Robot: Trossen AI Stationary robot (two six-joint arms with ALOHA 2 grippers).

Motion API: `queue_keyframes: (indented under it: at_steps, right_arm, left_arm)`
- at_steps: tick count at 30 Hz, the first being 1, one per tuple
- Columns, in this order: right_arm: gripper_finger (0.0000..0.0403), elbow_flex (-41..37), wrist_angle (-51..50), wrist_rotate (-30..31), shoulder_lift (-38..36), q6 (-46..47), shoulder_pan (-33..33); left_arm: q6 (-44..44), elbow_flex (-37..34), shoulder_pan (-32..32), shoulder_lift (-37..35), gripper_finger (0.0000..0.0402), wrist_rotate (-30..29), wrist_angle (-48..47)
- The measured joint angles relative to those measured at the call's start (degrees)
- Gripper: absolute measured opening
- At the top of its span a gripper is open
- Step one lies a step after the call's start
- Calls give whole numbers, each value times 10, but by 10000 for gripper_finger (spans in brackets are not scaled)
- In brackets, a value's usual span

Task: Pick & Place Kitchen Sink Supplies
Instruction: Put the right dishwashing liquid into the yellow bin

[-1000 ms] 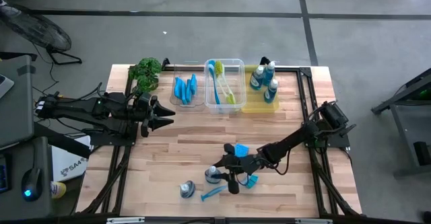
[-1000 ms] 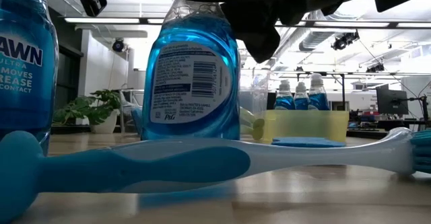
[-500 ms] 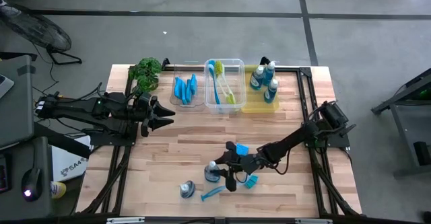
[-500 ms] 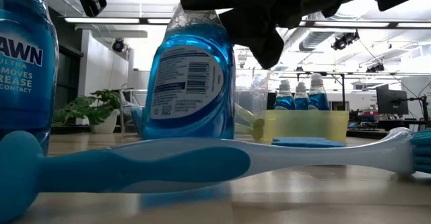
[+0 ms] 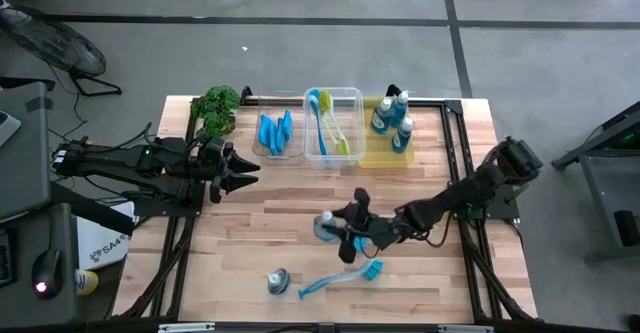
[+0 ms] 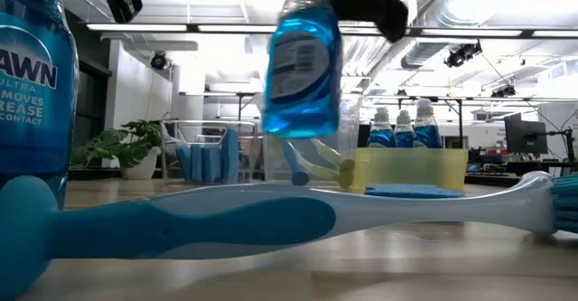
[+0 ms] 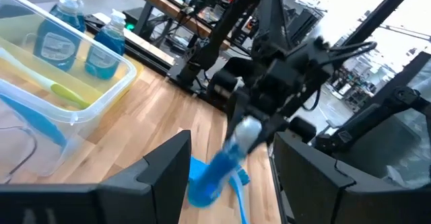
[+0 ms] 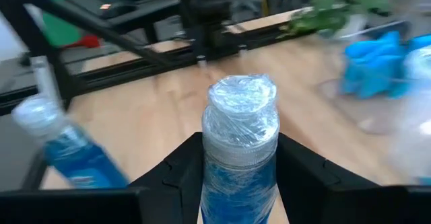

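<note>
A small blue-liquid bottle (image 5: 325, 226) is clamped in the right claw (image 5: 343, 231), whose two dark fingers (image 8: 180, 172) are closed on its neck just under the plastic-wrapped grey cap (image 8: 240, 116). The bottle is seen clear of the counter (image 5: 260, 233) in the low view, hanging from the claw with its body tilted slightly. The right arm reaches in from the counter's right edge, and the claw is placed over the middle of the counter.

Just on the near-edge side of the right claw, a blue dish brush (image 5: 340, 276) lies flat on the wood, its bristle head closest to the claw and its handle angled away. Further out on that side, a second bottle (image 5: 278, 282) stands on the counter, well apart from the claw.

On the far side of the right claw, three bins are lined up along the back edge of the counter. Blue sponges (image 5: 274, 132) are held in the clear bin (image 5: 254, 151), dish brushes (image 5: 329, 125) in blue and yellow-green in the middle clear bin (image 5: 334, 94), and more blue bottles (image 5: 392, 116) in the yellow bin (image 5: 384, 157). A green plant (image 5: 217, 107) sits beyond the sponge bin, at the back left corner.

The left claw (image 5: 250, 176) is held over the left part of the counter, well apart from the right claw, with its fingers (image 7: 161, 167) spread apart and nothing between them.
</note>
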Motion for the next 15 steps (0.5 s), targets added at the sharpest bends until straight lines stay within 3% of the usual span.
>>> queue_keyframes:
  at_steps: [15]
  right_arm:
    - [141,0,-215,144,-218,9,-52]
  left_arm:
    - [-8,0,0,0,209,-79,0]
